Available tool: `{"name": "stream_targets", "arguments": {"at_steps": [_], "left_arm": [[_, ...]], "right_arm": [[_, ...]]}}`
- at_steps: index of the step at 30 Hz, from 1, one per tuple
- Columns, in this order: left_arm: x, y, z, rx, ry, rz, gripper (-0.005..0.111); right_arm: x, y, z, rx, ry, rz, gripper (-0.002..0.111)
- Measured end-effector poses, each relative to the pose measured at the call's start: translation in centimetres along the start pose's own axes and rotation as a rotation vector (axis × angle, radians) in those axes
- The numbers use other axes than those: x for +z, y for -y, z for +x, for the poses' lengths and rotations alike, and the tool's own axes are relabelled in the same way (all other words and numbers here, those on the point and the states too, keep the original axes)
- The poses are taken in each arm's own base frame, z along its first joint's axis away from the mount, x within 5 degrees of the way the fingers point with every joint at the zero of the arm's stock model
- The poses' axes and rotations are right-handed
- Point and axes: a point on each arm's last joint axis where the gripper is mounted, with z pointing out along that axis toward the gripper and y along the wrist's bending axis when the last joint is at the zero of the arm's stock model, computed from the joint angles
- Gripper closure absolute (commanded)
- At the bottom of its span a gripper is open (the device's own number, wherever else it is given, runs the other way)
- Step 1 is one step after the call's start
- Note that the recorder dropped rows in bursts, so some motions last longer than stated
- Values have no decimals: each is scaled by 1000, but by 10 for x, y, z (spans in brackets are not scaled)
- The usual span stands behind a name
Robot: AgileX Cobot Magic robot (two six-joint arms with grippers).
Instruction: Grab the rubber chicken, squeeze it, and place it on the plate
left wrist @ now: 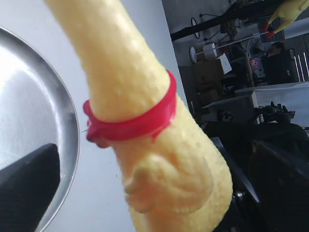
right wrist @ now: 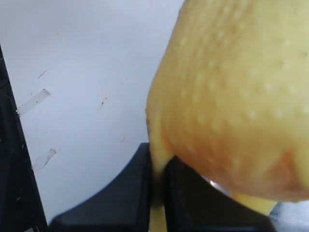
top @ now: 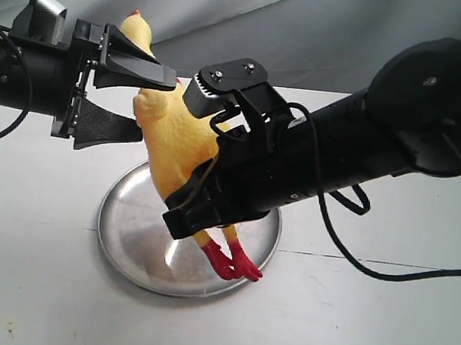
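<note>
The rubber chicken (top: 172,138) hangs in the air above the plate (top: 134,228), head up and tilted toward the back edge of the tabletop (top: 363,318), its red feet (top: 233,263) dangling just over the steel. The plate lies around the middle of the white tabletop.

The right gripper (top: 210,207) is clamped on the chicken's lower body. In the right wrist view a thin fold of yellow rubber (right wrist: 157,169) is pinched between its black fingers (right wrist: 120,193). The left gripper (top: 157,105) stands wide open, one jaw on either side of the chicken's upper body and gripping nothing. Its wrist view shows the red neck band (left wrist: 135,123) close up.

The right arm crosses in front of the chicken and hides part of its belly. A black cable (top: 353,260) trails over the tabletop toward its right edge, and a grey cloth (top: 311,33) hangs behind the back edge. Two scraps of tape (right wrist: 31,101) stick to the tabletop.
</note>
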Motion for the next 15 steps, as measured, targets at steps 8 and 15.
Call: {"name": "stream_targets", "arguments": {"at_steps": [8,15], "left_arm": [[0,-1,0,6,-5,-4,8],[0,-2,2,20,-21,-18,8]], "right_arm": [[13,4,2,-40,1,-24,108],[13,4,-2,-94,48,-31,108]]}}
